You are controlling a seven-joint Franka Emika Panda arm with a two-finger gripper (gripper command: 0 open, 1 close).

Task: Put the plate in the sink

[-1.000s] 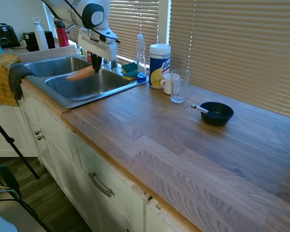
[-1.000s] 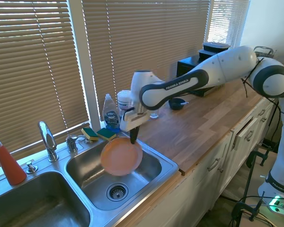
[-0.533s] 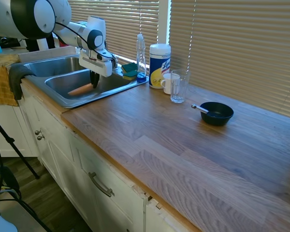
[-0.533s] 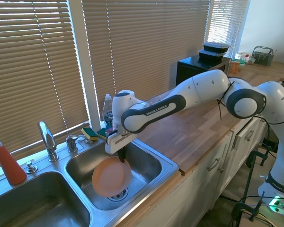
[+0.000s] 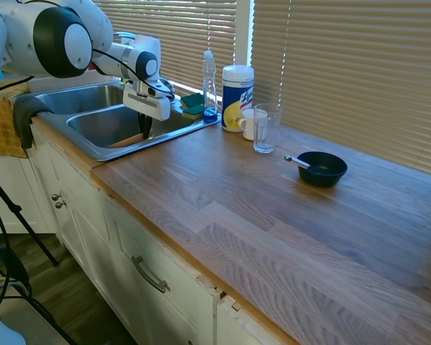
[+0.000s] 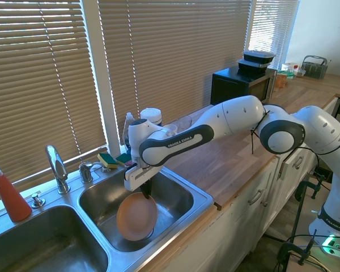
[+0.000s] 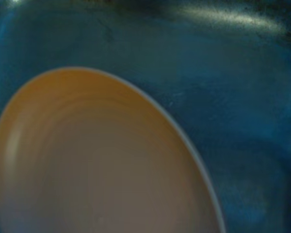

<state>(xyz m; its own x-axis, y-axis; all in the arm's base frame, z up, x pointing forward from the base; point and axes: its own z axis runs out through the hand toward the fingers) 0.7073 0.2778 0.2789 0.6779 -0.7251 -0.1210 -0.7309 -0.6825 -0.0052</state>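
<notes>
Seen from the wrist, the plate (image 7: 97, 165) fills the lower left of the picture, its salmon face blurred against the bluish metal of the basin floor. In the second exterior view the gripper (image 6: 145, 191) is down inside the basin of the sink (image 6: 184, 211) that lies next to the wooden counter (image 5: 273, 208), its fingers closed on the upper rim of the plate (image 6: 136, 216), which hangs tilted over the drain end. Whether its lower edge already touches the metal cannot be told. The step in hand looks like the final lowering and release. Done well, that means easing down until the low edge rests on the basin floor, laying the plate flatter, then parting the fingers and lifting straight up, clear of the basin's back wall and the sponges (image 6: 116, 160) on the back rim.
</notes>
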